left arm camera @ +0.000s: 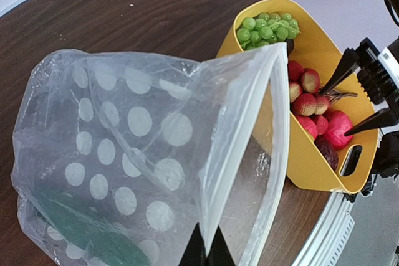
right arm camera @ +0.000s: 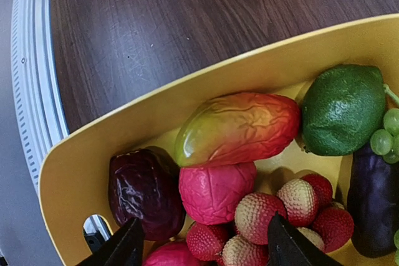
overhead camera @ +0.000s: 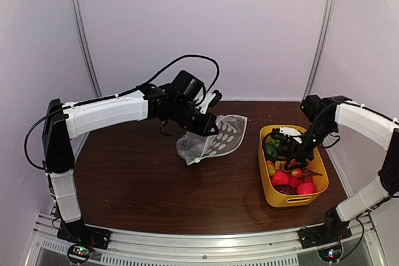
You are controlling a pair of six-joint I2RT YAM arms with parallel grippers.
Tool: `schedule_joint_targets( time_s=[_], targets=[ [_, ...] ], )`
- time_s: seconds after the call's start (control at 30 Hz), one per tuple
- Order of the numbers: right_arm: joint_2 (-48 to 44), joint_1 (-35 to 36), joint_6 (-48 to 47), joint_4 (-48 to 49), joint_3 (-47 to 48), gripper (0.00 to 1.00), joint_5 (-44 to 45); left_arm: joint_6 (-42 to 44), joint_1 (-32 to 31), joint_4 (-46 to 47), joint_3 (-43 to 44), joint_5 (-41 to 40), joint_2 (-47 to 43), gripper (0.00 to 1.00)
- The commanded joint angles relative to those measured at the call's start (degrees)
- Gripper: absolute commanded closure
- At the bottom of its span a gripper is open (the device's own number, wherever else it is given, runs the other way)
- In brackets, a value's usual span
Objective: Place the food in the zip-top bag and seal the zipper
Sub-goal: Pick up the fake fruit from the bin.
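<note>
The clear zip-top bag [overhead camera: 215, 138] with white dots hangs above the table's middle, its mouth turned toward the yellow tub. My left gripper [left arm camera: 207, 250] is shut on the white zipper [left arm camera: 249, 135] strip at the mouth edge. Something dark green [left arm camera: 75, 228] shows through the bag's bottom. My right gripper [right arm camera: 204, 235] stands open inside the tub, just above the food and gripping nothing. Below it lie a pink fruit [right arm camera: 215, 191] and red lychees [right arm camera: 259, 216]. A dark purple piece [right arm camera: 143, 191], a red-green mango [right arm camera: 240, 126], a lime [right arm camera: 343, 110], grapes [left arm camera: 268, 26] and an eggplant [right arm camera: 374, 204] lie around them.
The yellow tub [overhead camera: 274, 194] stands at the table's right side, close to the bag's mouth. Bare brown tabletop [overhead camera: 137, 179] spreads left of the bag. An aluminium rail [overhead camera: 199, 244] runs along the near edge, and white walls close the back and sides.
</note>
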Motion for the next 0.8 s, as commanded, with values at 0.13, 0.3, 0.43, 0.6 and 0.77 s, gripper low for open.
schedule_joint_targets(
  time_s=[0.13, 0.3, 0.43, 0.6, 0.77],
  targets=[
    [1.6, 4.7, -3.9, 6.8, -4.2, 0.25, -1.7, -1.9, 0.9, 3.7, -2.4, -0.6, -2.4, 1.00],
    [-2.6, 7.4, -4.3, 17.3, -9.2, 0.26, 1.2, -2.2, 1.0, 3.7, -3.2, -1.0, -3.1, 1.00],
    [-5.0, 10.5, -4.2, 22.8, -11.6, 0.26, 5.1, -2.3, 1.2, 3.7, -3.4, -1.1, -3.6, 1.00],
    [-5.2, 15.5, -4.2, 25.8, -13.3, 0.27, 10.5, -2.6, 1.3, 3.7, -3.4, -1.0, -3.8, 1.00],
    [-5.5, 17.2, -3.7, 27.2, -14.4, 0.31, 14.8, -3.0, 1.3, 3.6, -3.6, -0.5, -4.2, 1.00]
  ],
)
